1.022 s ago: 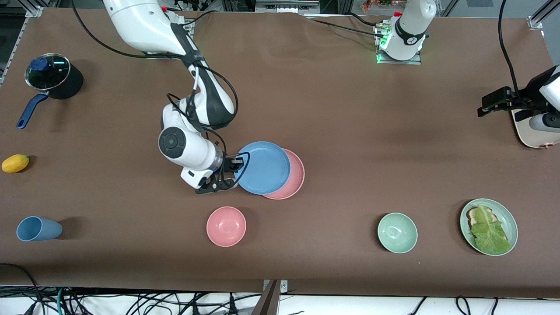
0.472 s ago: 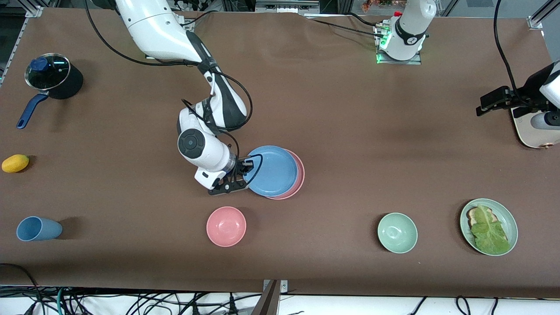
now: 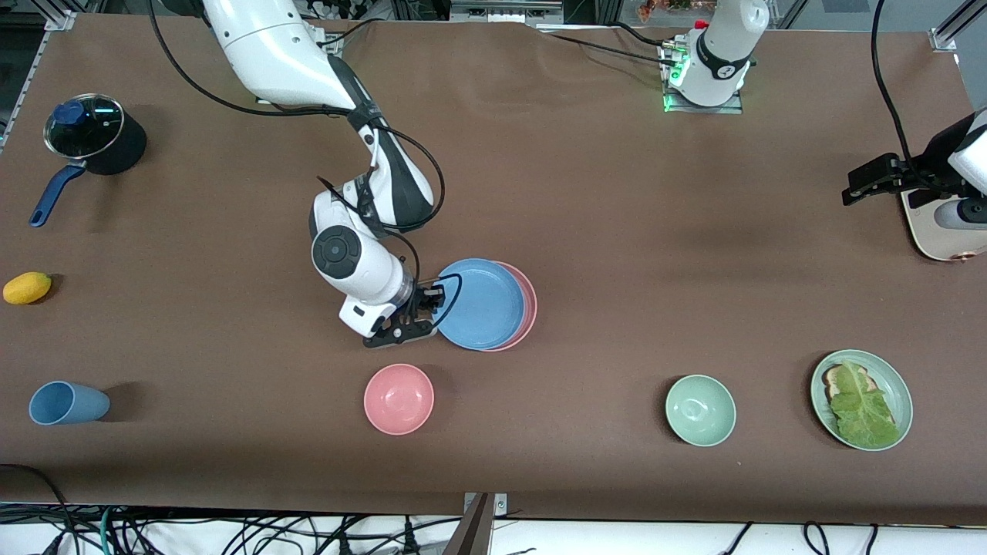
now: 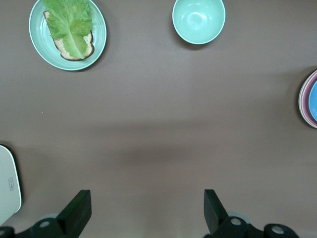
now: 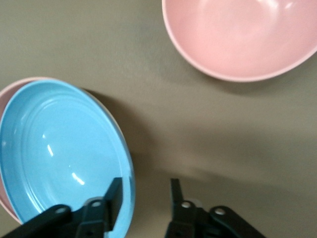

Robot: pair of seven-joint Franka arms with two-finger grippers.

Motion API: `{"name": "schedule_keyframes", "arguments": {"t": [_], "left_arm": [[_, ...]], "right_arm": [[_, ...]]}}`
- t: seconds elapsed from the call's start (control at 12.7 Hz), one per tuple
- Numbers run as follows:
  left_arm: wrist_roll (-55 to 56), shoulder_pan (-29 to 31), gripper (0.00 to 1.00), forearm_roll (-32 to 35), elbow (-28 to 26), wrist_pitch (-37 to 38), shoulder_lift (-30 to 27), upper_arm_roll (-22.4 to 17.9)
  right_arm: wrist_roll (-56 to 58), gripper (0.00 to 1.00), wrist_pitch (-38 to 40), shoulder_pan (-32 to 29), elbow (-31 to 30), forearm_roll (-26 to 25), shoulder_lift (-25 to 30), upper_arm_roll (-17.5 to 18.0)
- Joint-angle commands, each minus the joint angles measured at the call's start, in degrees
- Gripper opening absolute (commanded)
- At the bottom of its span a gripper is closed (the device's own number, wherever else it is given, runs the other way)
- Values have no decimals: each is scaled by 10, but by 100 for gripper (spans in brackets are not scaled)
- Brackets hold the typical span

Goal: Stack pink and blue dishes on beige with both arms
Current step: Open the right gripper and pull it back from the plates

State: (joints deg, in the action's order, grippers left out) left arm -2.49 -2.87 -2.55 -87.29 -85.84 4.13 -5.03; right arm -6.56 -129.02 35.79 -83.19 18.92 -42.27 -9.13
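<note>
The sky-blue shallow round matte plate (image 3: 482, 304) lies nested on the pale pink plate of equal size (image 3: 530, 303), mid-bench, with only a crescent of pink showing on the side toward the left arm's end. The right pincer (image 5: 145, 191) is low at the blue plate's rim on the opposite edge. Its fingers stand apart, one over the plate's inside and one outside, so the rim sits between them unclamped, which I judge to be a let-go after setting down.

The left pincer (image 4: 146, 196) waits with its fingers wide apart, high over bare bench at the left arm's end. A cream rounded slab (image 3: 925, 235) lies there, half hidden by that arm. Whether it is the beige dish I cannot tell, and neither plate rests on it.

The brown matte bench (image 3: 617, 231) also carries a deeper pink bowl (image 3: 399, 398), nearer the camera than the stack, and a mint bowl (image 3: 700, 410). Cables hang along its near edge.
</note>
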Motion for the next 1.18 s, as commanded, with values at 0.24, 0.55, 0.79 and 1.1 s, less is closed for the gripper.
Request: {"name": "schedule_keyframes", "arguments": {"t": [0.24,0.55,0.79,1.1], "left_arm": [[-4,-3,100,10,-14,-7,-8,2],[-4,-3,100,9,-14,-7,-8,2],[-4,-4,100,9,-13,-8,-8,2],[-4,-4,100,9,-12,-8,-7,2]], "right_arm": [[-3,100,151,1,1,-11,76,-100],[-3,100,260,1,2,-10,146,-198],[-2,100,356,1,18,-38,187,-261],[-2,100,477,-51,110,-59,202,-262]]}}
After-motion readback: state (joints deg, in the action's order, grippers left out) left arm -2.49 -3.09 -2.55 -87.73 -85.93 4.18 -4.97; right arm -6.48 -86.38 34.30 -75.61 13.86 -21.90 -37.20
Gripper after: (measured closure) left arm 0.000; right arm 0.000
